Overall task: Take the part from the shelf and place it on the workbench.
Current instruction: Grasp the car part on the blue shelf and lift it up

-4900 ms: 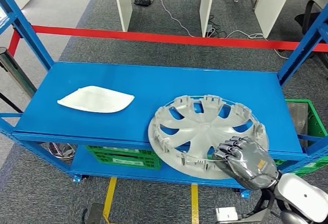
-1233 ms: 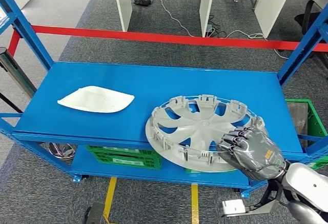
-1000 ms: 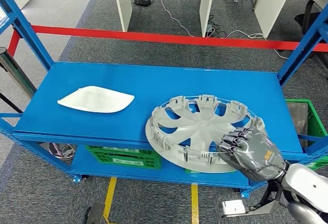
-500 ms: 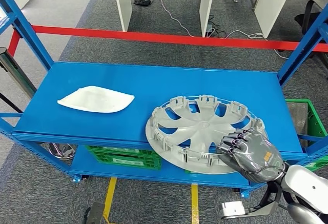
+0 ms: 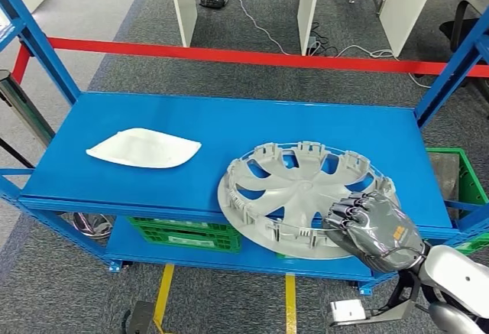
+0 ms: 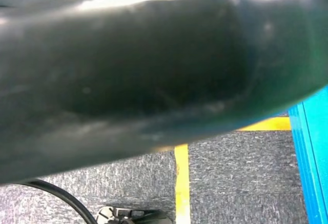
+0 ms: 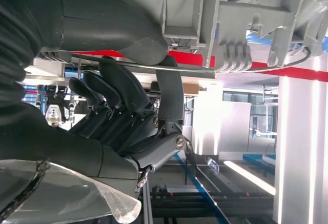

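Hubcap (image 5: 302, 196), silver-grey and spoked, lay inner side up on the blue shelf (image 5: 219, 131), toward its right front; its near edge overhung the shelf's front lip. You saw the right robot hand (image 5: 369, 227) gripping that near right rim: in the head view the dark fingers (image 5: 346, 213) curled over the top of the rim, and in the right wrist view the thick grey thumb (image 7: 127, 34) pressed against the rim's ribbed underside (image 7: 232, 24) with the fingers (image 7: 127, 101) closed toward it. The hubcap's far edge rested on the shelf surface. A flat white panel (image 5: 144, 148) lay on the shelf's left half, well apart from the hubcap. Green crates (image 5: 184, 235) sat on the lower tier beneath the shelf. A red barrier tape (image 5: 242, 56) ran across behind the shelf, over grey carpet. Yellow floor lines (image 5: 290, 303) lay in front of the shelf. You could not tell the state of the left robot hand: the left wrist view showed a dark blurred surface close to the lens.
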Robot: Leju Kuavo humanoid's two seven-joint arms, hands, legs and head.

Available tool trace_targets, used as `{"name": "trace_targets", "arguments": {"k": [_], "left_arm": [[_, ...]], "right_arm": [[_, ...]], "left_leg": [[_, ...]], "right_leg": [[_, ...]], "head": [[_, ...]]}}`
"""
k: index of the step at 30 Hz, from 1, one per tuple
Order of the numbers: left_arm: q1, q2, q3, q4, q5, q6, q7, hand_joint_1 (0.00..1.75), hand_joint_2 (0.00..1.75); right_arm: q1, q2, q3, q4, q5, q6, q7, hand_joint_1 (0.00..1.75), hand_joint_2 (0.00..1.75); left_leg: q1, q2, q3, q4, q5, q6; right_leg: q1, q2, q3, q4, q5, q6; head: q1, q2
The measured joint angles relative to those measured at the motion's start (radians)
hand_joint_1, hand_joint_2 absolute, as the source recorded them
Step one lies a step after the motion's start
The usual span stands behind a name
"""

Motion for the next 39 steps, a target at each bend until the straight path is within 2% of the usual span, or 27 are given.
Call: {"name": "trace_targets", "arguments": {"k": [3, 5, 8, 9, 10, 11, 12, 14, 15, 16, 18, 19, 21, 23, 24, 25, 26, 27, 28, 30, 31, 33, 34, 35, 37, 38, 39], "left_arm": [[-0.002, 0.000, 0.002, 0.000, 0.001, 0.002, 0.001, 0.00, 0.00], [-0.004, -0.001, 0.003, 0.000, -0.001, 0.003, 0.002, 0.00, 0.00], [-0.006, -0.004, 0.004, 0.000, -0.005, 0.002, 0.002, 0.00, 0.00], [-0.006, -0.005, 0.005, 0.000, -0.005, 0.002, 0.002, 0.00, 0.00], [-0.006, -0.005, 0.006, 0.000, -0.005, 0.002, 0.003, 0.00, 0.00], [-0.006, -0.005, 0.007, 0.000, -0.005, 0.002, 0.003, 0.00, 0.00], [-0.006, -0.005, 0.008, 0.000, -0.005, 0.002, 0.003, 0.00, 0.00], [-0.007, -0.005, 0.008, 0.000, -0.006, 0.002, 0.003, 0.00, 0.00], [-0.007, -0.005, 0.008, 0.000, -0.006, 0.002, 0.003, 0.00, 0.00], [-0.006, -0.004, 0.008, 0.000, -0.006, 0.003, 0.003, 0.00, 0.00], [-0.005, -0.004, 0.009, 0.001, -0.006, 0.003, 0.003, 0.00, 0.00], [-0.004, -0.004, 0.009, 0.001, -0.006, 0.004, 0.004, 0.00, 0.00], [-0.004, -0.003, 0.010, 0.002, -0.007, 0.006, 0.004, 0.00, 0.00], [-0.005, -0.003, 0.011, 0.002, -0.008, 0.008, 0.004, 0.00, 0.00], [-0.005, -0.003, 0.012, 0.002, -0.008, 0.008, 0.004, 0.00, 0.00], [-0.005, -0.003, 0.013, 0.003, -0.008, 0.008, 0.004, 0.00, 0.00], [-0.006, -0.003, 0.014, 0.003, -0.008, 0.008, 0.004, 0.00, 0.00], [-0.006, -0.003, 0.015, 0.003, -0.008, 0.008, 0.005, 0.00, 0.00], [-0.006, -0.003, 0.015, 0.003, -0.008, 0.008, 0.005, 0.00, 0.00], [-0.008, -0.003, 0.016, 0.003, -0.008, 0.008, 0.005, 0.00, 0.00], [-0.009, -0.003, 0.016, 0.003, -0.008, 0.008, 0.005, 0.00, 0.00], [-0.009, -0.003, 0.016, 0.003, -0.008, 0.009, 0.005, 0.00, 0.00], [-0.009, -0.003, 0.016, 0.003, -0.008, 0.009, 0.005, 0.00, 0.00], [-0.009, -0.003, 0.017, 0.003, -0.008, 0.009, 0.005, 0.00, 0.00], [-0.010, -0.005, 0.017, 0.003, -0.008, 0.010, 0.005, 0.00, 0.00], [-0.010, -0.006, 0.017, 0.003, -0.008, 0.010, 0.005, 0.00, 0.00], [-0.010, -0.006, 0.017, 0.003, -0.008, 0.009, 0.005, 0.00, 0.00]], "right_arm": [[-0.002, 0.000, 0.000, 0.000, -0.001, 0.000, -0.001, 1.75, 1.75], [-0.005, 0.000, 0.000, 0.000, -0.002, 0.000, -0.001, 1.75, 1.75], [-0.007, 0.000, 0.000, 0.000, -0.003, 0.000, -0.001, 1.75, 1.75], [-0.005, 0.000, 0.000, 0.000, -0.004, 0.000, -0.001, 1.75, 1.75], [-0.005, 0.000, 0.000, 0.000, -0.004, 0.000, -0.001, 1.75, 1.75], [-0.004, 0.000, 0.000, 0.000, -0.004, 0.000, -0.001, 1.75, 1.75], [-0.004, 0.000, 0.000, 0.000, -0.004, 0.000, -0.001, 1.75, 1.75], [-0.005, 0.000, 0.000, 0.000, -0.004, 0.000, -0.002, 1.75, 1.75], [-0.005, 0.000, 0.000, 0.000, -0.004, 0.000, -0.002, 1.75, 1.75], [-0.005, 0.000, 0.000, 0.000, -0.004, -0.001, -0.003, 1.75, 1.75], [-0.005, 0.000, 0.000, 0.000, -0.005, -0.001, -0.003, 1.75, 1.75], [-0.006, 0.000, 0.000, 0.000, -0.005, -0.001, -0.003, 1.75, 1.75], [-0.007, 0.000, 0.000, 0.000, -0.005, 0.000, -0.003, 1.75, 1.75], [-0.007, 0.000, 0.000, 0.000, -0.005, 0.000, -0.003, 1.75, 1.75], [-0.007, 0.000, 0.000, 0.000, -0.005, 0.000, -0.003, 1.75, 1.75], [-0.007, 0.000, 0.000, 0.000, -0.005, 0.000, -0.003, 1.75, 1.75], [-0.007, 0.000, 0.000, 0.000, -0.005, 0.000, -0.003, 1.75, 1.75], [-0.007, 0.000, 0.000, 0.000, -0.005, 0.000, -0.003, 1.75, 1.75], [-0.007, 0.000, 0.000, 0.000, -0.005, -0.001, -0.003, 1.75, 1.75], [-0.008, 0.000, 0.000, 0.000, -0.005, -0.001, -0.002, 1.75, 1.75], [-0.008, 0.000, 0.000, 0.000, -0.005, -0.001, -0.001, 1.75, 1.75], [-0.008, 0.000, 0.000, 0.000, -0.005, -0.001, 0.000, 1.75, 1.75], [-0.008, 0.000, 0.000, 0.000, -0.006, -0.001, 0.000, 1.75, 1.75], [-0.008, 0.000, 0.000, 0.000, -0.006, -0.001, 0.000, 1.75, 1.75], [-0.007, 0.000, 0.000, 0.000, -0.006, -0.001, -0.001, 1.75, 1.75], [-0.006, 0.000, 0.000, 0.001, -0.006, -0.001, -0.001, 1.75, 1.75], [-0.005, 0.000, 0.000, 0.001, -0.006, -0.001, -0.002, 1.75, 1.75]], "left_leg": [[0.000, 0.001, 0.002, -0.010, 0.010, 0.012], [0.006, 0.003, 0.005, -0.027, 0.023, 0.022], [0.009, 0.004, -0.001, -0.033, 0.032, 0.026], [0.009, 0.004, -0.004, -0.032, 0.033, 0.025], [0.010, 0.004, -0.006, -0.031, 0.035, 0.023], [0.013, 0.004, -0.008, -0.029, 0.036, 0.021], [0.016, 0.003, -0.010, -0.026, 0.037, 0.017], [0.018, 0.001, -0.018, -0.016, 0.038, 0.005], [0.017, 0.000, -0.024, -0.010, 0.040, -0.003], [0.015, -0.002, -0.030, -0.006, 0.044, -0.011], [0.014, -0.004, -0.038, -0.001, 0.050, -0.023], [0.016, -0.004, -0.043, 0.006, 0.041, -0.029], [0.018, -0.001, -0.068, 0.070, -0.022, -0.039], [0.020, 0.000, -0.103, 0.195, -0.112, -0.045], [0.020, 0.000, -0.113, 0.250, -0.139, -0.045], [0.020, 0.000, -0.109, 0.276, -0.145, -0.044], [0.020, 0.000, -0.089, 0.268, -0.132, -0.040], [0.018, 0.000, -0.053, 0.225, -0.105, -0.034], [0.016, 0.000, -0.006, 0.157, -0.082, -0.024], [0.010, 0.000, 0.076, 0.027, -0.067, -0.009], [0.007, 0.000, 0.095, -0.009, -0.071, -0.004], [0.004, 0.001, 0.096, -0.028, -0.064, 0.001], [0.005, 0.002, 0.092, -0.034, -0.053, 0.006], [0.007, 0.004, 0.085, -0.041, -0.040, 0.012], [0.009, 0.007, 0.064, -0.047, -0.014, 0.021], [0.008, 0.007, 0.049, -0.045, -0.003, 0.024], [0.006, 0.008, 0.034, -0.043, 0.007, 0.024]], "right_leg": [[-0.002, 0.000, -0.002, -0.001, 0.001, 0.011], [-0.003, 0.001, -0.019, 0.032, -0.030, 0.017], [-0.007, 0.001, -0.096, 0.215, -0.128, 0.026], [-0.009, 0.001, -0.116, 0.264, -0.142, 0.030], [-0.012, 0.001, -0.120, 0.279, -0.136, 0.034], [-0.015, 0.000, -0.104, 0.252, -0.110, 0.038], [-0.020, 0.000, -0.071, 0.189, -0.072, 0.043], [-0.024, 0.003, 0.001, 0.058, -0.026, 0.048], [-0.024, 0.005, 0.020, 0.021, -0.019, 0.046], [-0.022, 0.007, 0.023, 0.011, -0.022, 0.040], [-0.021, 0.007, 0.012, 0.015, -0.015, 0.023], [-0.022, 0.005, 0.005, 0.017, -0.009, 0.014], [-0.023, 0.000, -0.012, 0.017, 0.004, -0.006], [-0.020, -0.003, -0.032, 0.018, 0.018, -0.017], [-0.018, -0.004, -0.043, 0.018, 0.026, -0.019], [-0.015, -0.005, -0.054, 0.018, 0.034, -0.020], [-0.012, -0.005, -0.065, 0.019, 0.042, -0.020], [-0.009, -0.005, -0.074, 0.019, 0.050, -0.019], [-0.007, -0.005, -0.081, 0.019, 0.057, -0.018], [-0.004, -0.006, -0.091, 0.019, 0.071, -0.010], [-0.005, -0.006, -0.093, 0.018, 0.078, -0.003], [-0.008, -0.008, -0.095, 0.012, 0.093, 0.012], [-0.009, -0.007, -0.099, 0.013, 0.090, 0.017], [-0.010, -0.006, -0.109, 0.027, 0.070, 0.022], [-0.011, -0.002, -0.141, 0.112, -0.013, 0.027], [-0.011, -0.002, -0.160, 0.178, -0.058, 0.030], [-0.011, -0.002, -0.171, 0.239, -0.087, 0.033]], "head": [[0.000, 0.000], [0.001, 0.000], [0.001, 0.000], [0.001, 0.000], [0.001, 0.000], [0.001, 0.000], [0.001, 0.000], [0.002, 0.000], [0.002, 0.000], [0.002, 0.000], [0.002, 0.000], [0.001, 0.000], [-0.002, 0.000], [-0.006, 0.000], [-0.007, 0.000], [-0.007, 0.000], [-0.007, 0.000], [-0.008, 0.000], [-0.007, 0.000], [-0.007, 0.000], [-0.007, 0.000], [-0.007, 0.000], [-0.006, 0.000], [-0.005, 0.000], [-0.004, 0.000], [-0.004, 0.000], [-0.004, 0.000]]}}
